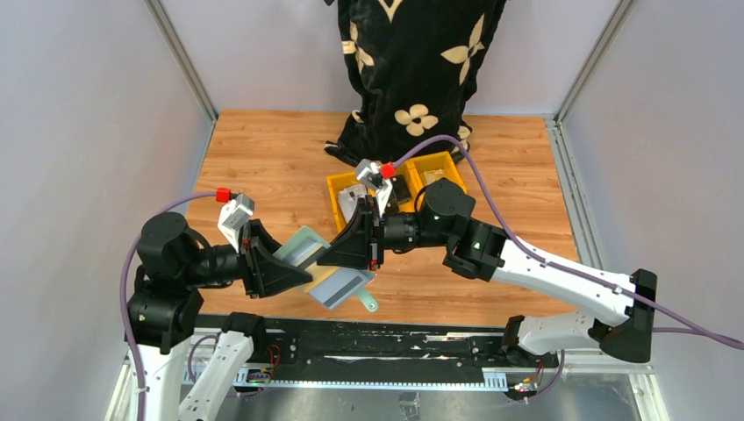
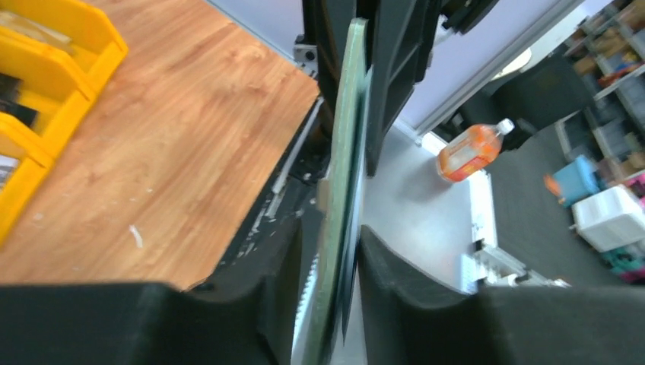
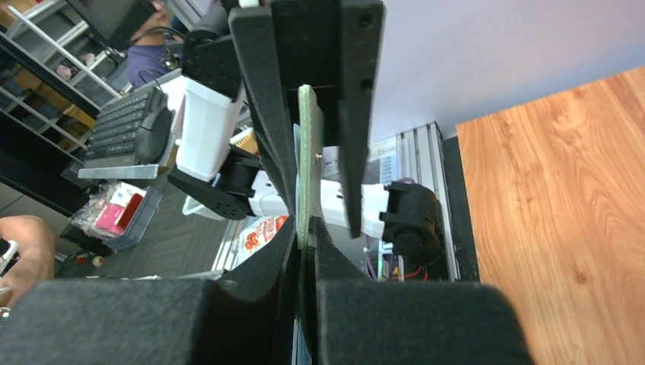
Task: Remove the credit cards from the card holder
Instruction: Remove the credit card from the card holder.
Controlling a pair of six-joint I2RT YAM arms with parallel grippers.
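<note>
Plainly, both claws are at the same thing. The left claw (image 1: 294, 267) is closing on one leaf of the card holder (image 1: 305, 248). Its own camera shows the pale green edge of that holder (image 2: 344, 190) standing upright in the narrow gap between its two black fingers (image 2: 395, 281). The right claw (image 1: 338, 253) comes in from the opposite side. In its wrist view its fingers (image 3: 342, 266) are pressed shut on a thin green edge (image 3: 305, 152), with the other claw's fingers meeting it from beyond. The holder therefore hangs spread open in the air between the two arms, above the near part of the wooden table (image 1: 263, 158). Its lower half slopes down toward the front edge. None of the credit cards lies loose on the wood. The grey-blue face of the holder's lower half may be a card sitting in its slot, though the overhead view is too coarse to be sure. I judge the step in hand to be bracing and opening the holder, with no card drawn out yet. The next move likely calls for the left claw to pin its leaf firmly. The right claw would let go and take a card by its exposed edge alone, then pull straight along the slot. Behind the right claw sit the yellow bins (image 1: 333, 197), and past them a black patterned cloth (image 1: 412, 70).
</note>
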